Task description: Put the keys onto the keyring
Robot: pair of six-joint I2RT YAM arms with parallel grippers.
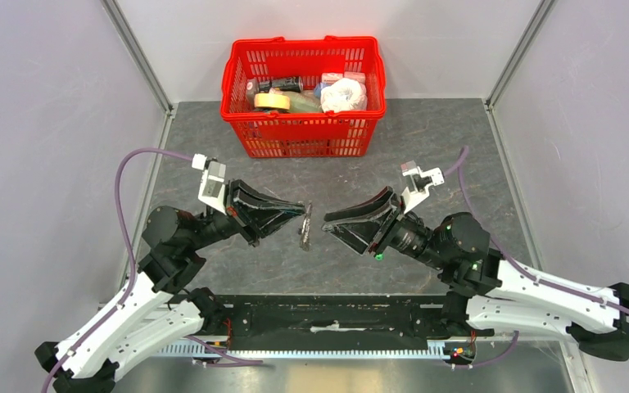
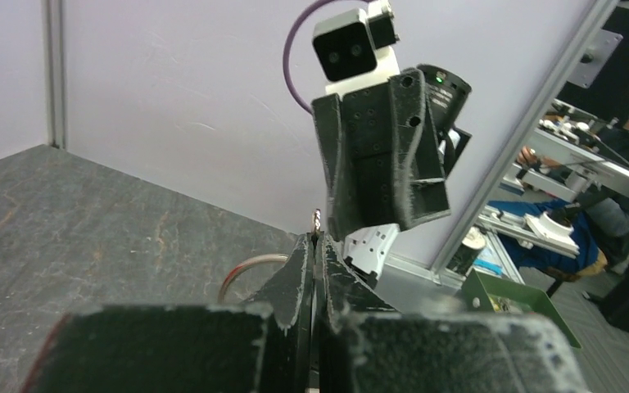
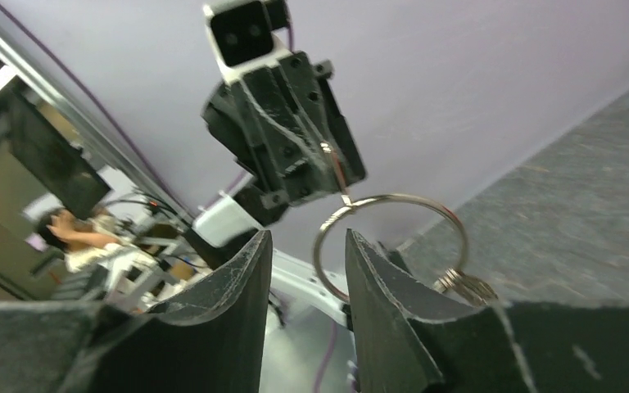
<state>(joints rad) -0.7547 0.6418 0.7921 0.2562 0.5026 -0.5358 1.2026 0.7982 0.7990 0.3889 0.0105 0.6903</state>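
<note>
My left gripper (image 1: 303, 210) is shut on the keyring (image 1: 305, 231), which hangs from its tips above the middle of the table. In the left wrist view the fingers are pressed together (image 2: 317, 237) on a metal bit, and an arc of the ring (image 2: 246, 264) shows at their left. My right gripper (image 1: 325, 223) faces it closely, open and empty. In the right wrist view (image 3: 307, 233) the silvery ring (image 3: 393, 196) sits just beyond the right finger, with small silvery keys (image 3: 468, 285) on its low side. The blue and green keys are out of view.
A red basket (image 1: 295, 41) with tape, bottles and packets stands at the back centre. A black rail (image 1: 336, 315) runs along the near edge between the arm bases. Grey walls with metal posts close in both sides.
</note>
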